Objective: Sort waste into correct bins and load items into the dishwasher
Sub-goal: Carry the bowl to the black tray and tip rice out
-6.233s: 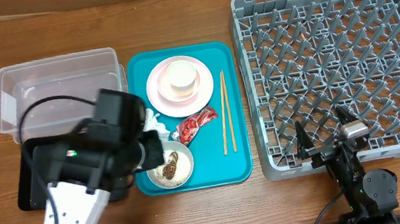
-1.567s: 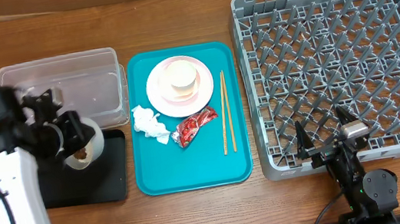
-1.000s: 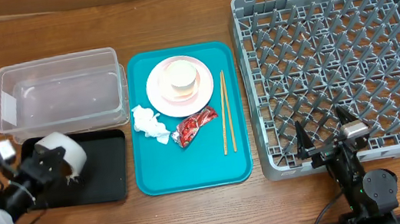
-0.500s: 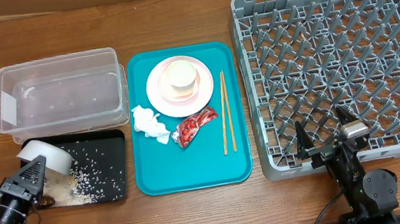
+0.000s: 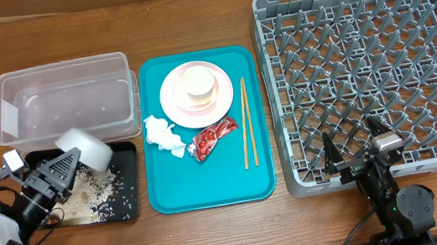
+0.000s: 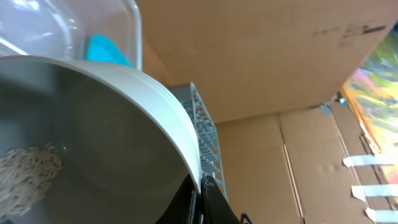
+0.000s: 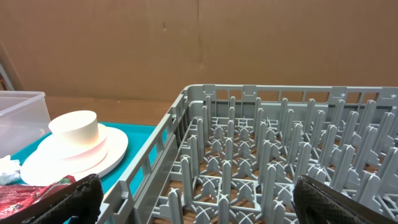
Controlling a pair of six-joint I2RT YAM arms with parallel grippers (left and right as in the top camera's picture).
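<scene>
Left gripper (image 5: 54,171): clamped on the rim of the small white bowl (image 5: 87,148), well left of the teal serving tray (image 5: 210,187).
Cut off: the left arm runs out of the overhead picture's lower left corner. In the wrist view only the pinching tips show.
Bowl: tipped over the black tray (image 5: 127,151). A clump of grains (image 5: 96,189) shows inside it only in the wrist view.
Right gripper (image 5: 355,145): jaws wide apart and empty, right of the teal tray, at the dish rack's (image 5: 362,53) near edge.
On the teal tray: plate (image 5: 171,99) bearing a cream cup (image 5: 197,87), tissue (image 5: 164,136), wrapper (image 5: 212,136), chopsticks (image 5: 244,123).
Open room: the teal tray's near part is bare, and a narrow wood gap lies to the rack.
Clear tub (image 5: 5,117): just beside the teal tray's far left.
</scene>
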